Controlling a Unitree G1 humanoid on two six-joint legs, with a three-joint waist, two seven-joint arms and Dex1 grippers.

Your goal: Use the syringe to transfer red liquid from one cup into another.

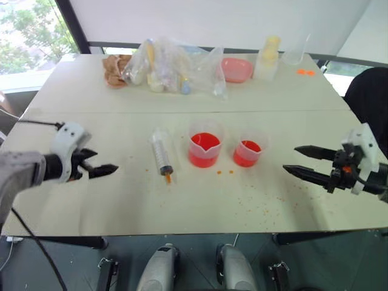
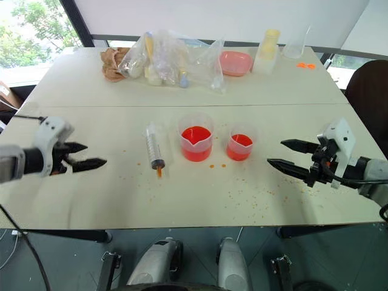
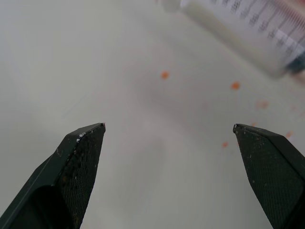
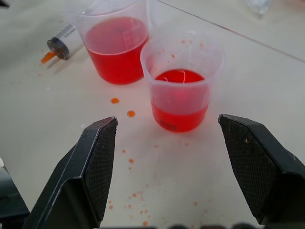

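both end effectors empty, syringe lying untouched beside the cups

the left end effector (image 1: 104, 170) hovers above the worktop (image 1: 200, 206) with its two fingers spread wide and nothing between them. the syringe (image 1: 162, 154) lies flat ahead of it and toward the middle, apart from the fingertips, its orange tip pointing toward the near edge. the right end effector (image 1: 296, 160) also has its fingers parted and empty, aimed at the smaller cup (image 1: 248, 151), which stands near but clear of it. beyond that cup, just beside it, stands the spouted beaker (image 1: 205, 147); both hold red liquid (image 4: 114, 40). orange droplets (image 1: 225, 172) speckle the worktop between the right end effector and the cups.

risks from here, as i judge them: the syringe is round and lies flat, so a grasp that lands off-centre could roll it away or nudge it into the beaker. the cups are light and stand close together, so a low sweep by the right end effector could tip the smaller one and spill it. a pinch across the plunger rather than the barrel could leave the syringe hard to operate.
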